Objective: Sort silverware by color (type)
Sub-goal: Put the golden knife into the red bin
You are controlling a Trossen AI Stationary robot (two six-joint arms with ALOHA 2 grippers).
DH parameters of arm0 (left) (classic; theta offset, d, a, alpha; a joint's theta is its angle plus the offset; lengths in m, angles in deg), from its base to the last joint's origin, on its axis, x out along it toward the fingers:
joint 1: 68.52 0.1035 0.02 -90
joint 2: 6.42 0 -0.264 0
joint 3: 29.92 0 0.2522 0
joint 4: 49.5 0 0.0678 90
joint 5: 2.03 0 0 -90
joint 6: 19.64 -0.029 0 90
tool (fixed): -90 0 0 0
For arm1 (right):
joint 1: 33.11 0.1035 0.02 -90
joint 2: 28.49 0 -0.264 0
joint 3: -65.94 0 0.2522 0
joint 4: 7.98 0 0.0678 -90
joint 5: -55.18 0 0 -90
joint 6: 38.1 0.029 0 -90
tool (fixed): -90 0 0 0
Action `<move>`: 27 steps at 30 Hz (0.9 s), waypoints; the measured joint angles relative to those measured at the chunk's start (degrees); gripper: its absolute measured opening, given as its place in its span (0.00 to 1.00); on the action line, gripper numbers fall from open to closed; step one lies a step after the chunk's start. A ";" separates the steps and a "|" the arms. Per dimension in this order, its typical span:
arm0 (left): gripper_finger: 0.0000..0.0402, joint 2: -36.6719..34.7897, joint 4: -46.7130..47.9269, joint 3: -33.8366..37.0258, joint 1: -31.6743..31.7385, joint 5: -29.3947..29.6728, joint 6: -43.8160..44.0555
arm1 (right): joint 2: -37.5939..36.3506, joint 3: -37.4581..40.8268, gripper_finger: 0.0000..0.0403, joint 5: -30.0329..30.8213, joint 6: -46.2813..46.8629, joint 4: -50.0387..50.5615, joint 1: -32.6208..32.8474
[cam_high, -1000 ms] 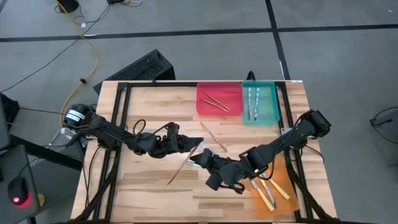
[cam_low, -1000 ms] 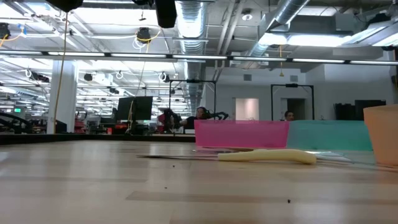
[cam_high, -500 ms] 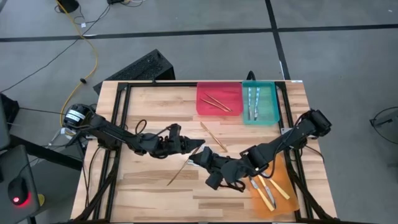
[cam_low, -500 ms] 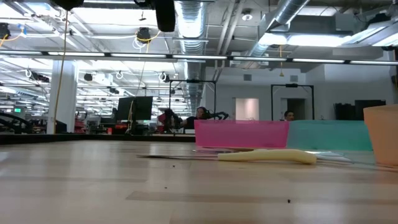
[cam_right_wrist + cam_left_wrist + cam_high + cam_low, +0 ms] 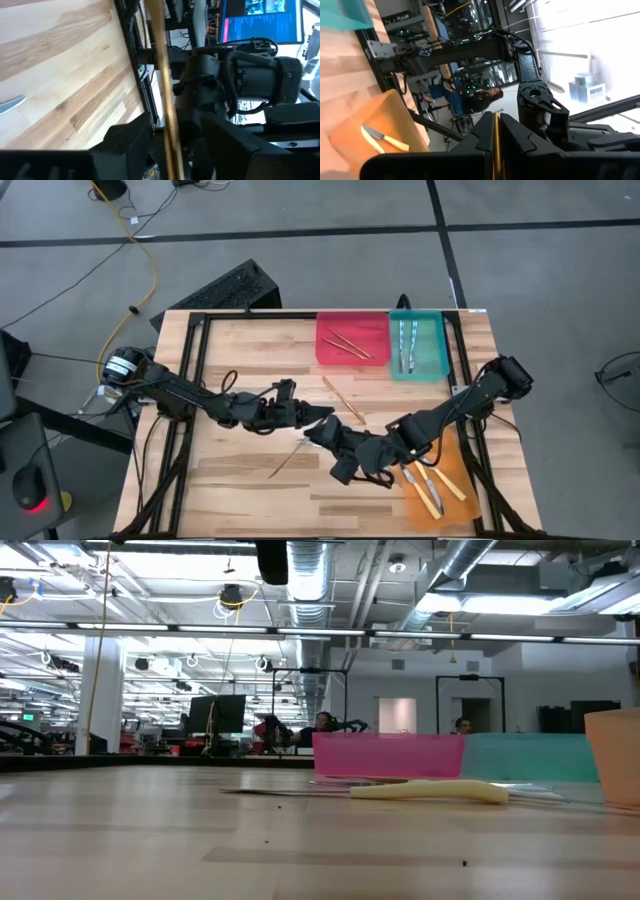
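High view: left gripper (image 5: 312, 416) clenched on wooden stick (image 5: 287, 457) mid-counter (image 5: 240, 360); right gripper (image 5: 318, 432) meets it, handover judged.
L wrist: stick pinched between pads.
R wrist: stick (image 5: 164, 95) between parted fingers; release only once gripped.

Free room: left and near part of the bench (image 5: 230, 480) is bare wood.
Obstacles: both arms meet mid-bench; red tray (image 5: 352, 339), teal tray (image 5: 419, 346) at far edge; orange tray (image 5: 437, 476) near right.
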 joint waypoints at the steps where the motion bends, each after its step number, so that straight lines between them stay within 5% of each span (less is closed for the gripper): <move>1: 0.00 0.00 0.03 0.00 0.00 -0.31 0.24 | 0.00 0.00 0.48 0.00 0.01 0.49 0.00; 27: 0.00 0.00 1.04 0.02 -0.46 -2.49 1.24 | 0.00 0.00 0.05 -0.20 3.76 1.33 -0.07</move>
